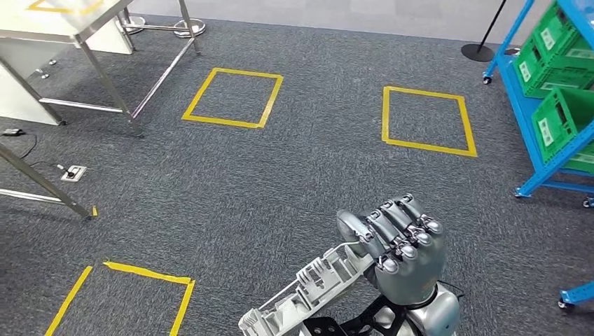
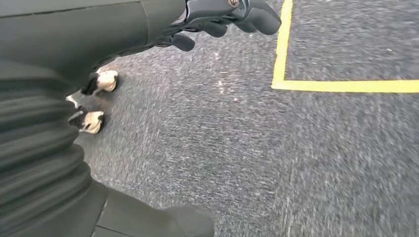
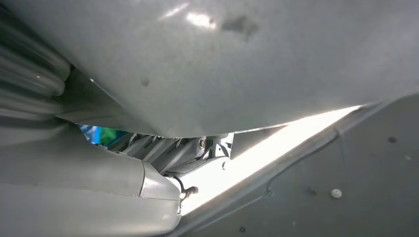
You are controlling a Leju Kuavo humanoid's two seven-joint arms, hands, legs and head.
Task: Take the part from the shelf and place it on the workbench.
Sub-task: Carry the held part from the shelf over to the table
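Head view: right robot hand point(image 1: 403, 245) raised low in frame, fingers curled around one end of the grey ribbed plastic part point(image 1: 308, 292), whose far end is cut off by the frame edge; grey carpet point(image 1: 294, 168) with yellow tape squares point(image 1: 233, 98) lies open ahead, steel desk point(image 1: 63, 28) far left, blue shelf point(image 1: 543, 91) with green bins point(image 1: 560, 49) at right. Left wrist view: left robot hand point(image 2: 225, 17) hanging over carpet, dark fingers loosely bent, holding nothing. Right wrist view: part surface close, blurred; fingers point(image 3: 163, 148) barely discernible.
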